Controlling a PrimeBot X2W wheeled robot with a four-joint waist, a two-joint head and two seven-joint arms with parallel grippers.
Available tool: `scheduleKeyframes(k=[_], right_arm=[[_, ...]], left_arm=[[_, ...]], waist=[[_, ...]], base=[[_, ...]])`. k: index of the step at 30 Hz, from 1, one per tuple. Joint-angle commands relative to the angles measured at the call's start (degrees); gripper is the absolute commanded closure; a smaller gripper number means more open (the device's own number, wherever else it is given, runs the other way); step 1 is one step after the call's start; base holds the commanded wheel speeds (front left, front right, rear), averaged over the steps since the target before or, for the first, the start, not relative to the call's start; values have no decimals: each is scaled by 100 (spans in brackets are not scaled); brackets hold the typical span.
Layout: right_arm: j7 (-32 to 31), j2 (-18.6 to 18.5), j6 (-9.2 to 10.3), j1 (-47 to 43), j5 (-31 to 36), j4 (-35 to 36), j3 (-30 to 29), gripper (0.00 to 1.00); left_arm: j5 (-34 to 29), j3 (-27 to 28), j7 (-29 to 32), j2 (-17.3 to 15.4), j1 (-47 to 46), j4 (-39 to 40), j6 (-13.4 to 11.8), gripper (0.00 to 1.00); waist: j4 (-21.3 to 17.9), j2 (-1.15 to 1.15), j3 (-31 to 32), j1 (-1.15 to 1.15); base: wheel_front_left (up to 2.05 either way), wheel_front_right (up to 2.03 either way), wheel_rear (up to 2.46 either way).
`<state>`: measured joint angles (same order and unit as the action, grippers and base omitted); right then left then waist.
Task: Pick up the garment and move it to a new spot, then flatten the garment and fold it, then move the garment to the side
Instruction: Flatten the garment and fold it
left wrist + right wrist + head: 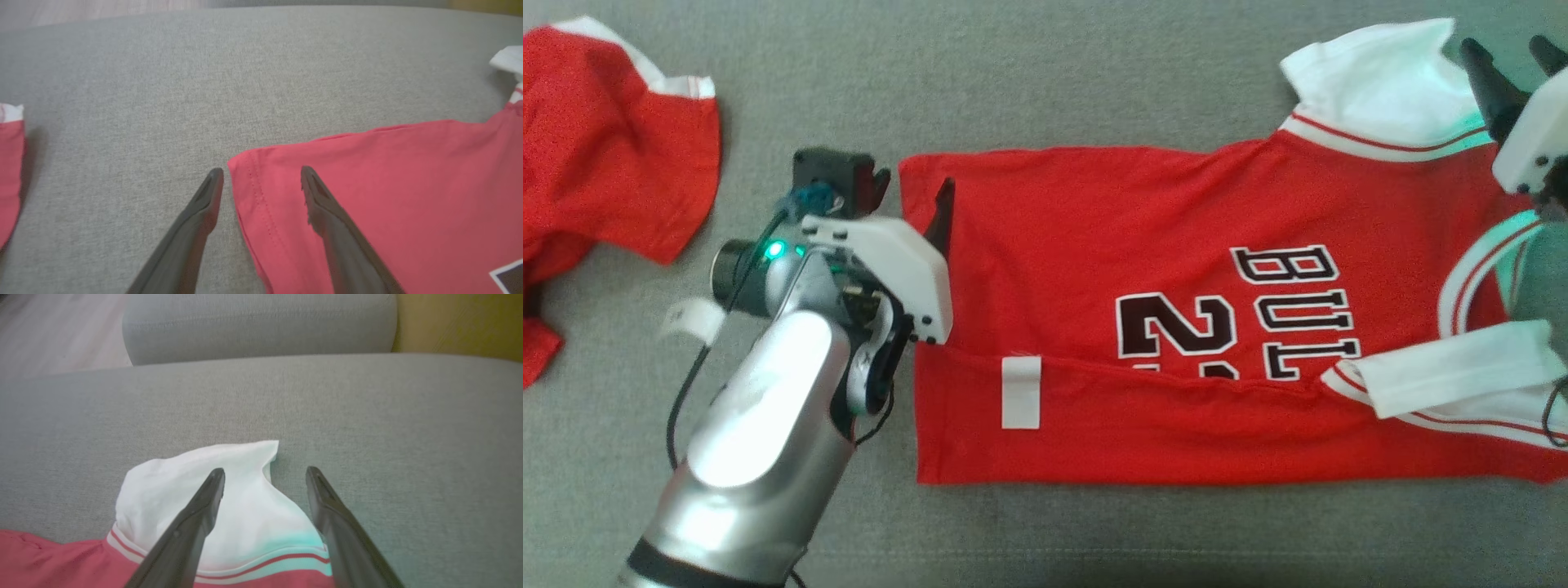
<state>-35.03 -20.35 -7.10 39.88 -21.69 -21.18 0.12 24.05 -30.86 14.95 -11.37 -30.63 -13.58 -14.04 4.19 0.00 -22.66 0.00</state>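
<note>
The garment (1176, 269) is a red jersey with white sleeves and dark lettering, spread across the grey cushion with its near edge folded up over the front. My left gripper (913, 194) hovers open at the jersey's far left hem corner (253, 171), one finger over grey fabric, the other over red cloth. My right gripper (1511, 57) is open at the right edge, straddling the right edge of the far white sleeve (229, 486). Neither holds anything.
A second red and white garment (605, 139) lies crumpled at the far left of the cushion (1013, 73). Beyond the seat rise a grey sofa back (257, 322) and a yellow surface (461, 322).
</note>
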Motion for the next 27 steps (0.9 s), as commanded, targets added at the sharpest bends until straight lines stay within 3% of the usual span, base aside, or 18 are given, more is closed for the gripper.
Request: scheduleKeyframes(k=[1,18,27], right_arm=[[-187,-88,-39,258,-16,-70,101,0],[-356,82,-39,1216,110,-1257,138,0],[-317,54,-39,1418,-23,-1479,337,0]], left_arm=[[-38,139,172,-79,-338,79,59,0],[249,-27,964,31,-1010,-265,394,0],[300,37,1029,-51,-1166,-342,374,0]], waist=[[143,0,-202,0],[322,0,-516,0],[283,0,-540,0]], base=[[0,0,0],[0,0,0],[0,0,0]])
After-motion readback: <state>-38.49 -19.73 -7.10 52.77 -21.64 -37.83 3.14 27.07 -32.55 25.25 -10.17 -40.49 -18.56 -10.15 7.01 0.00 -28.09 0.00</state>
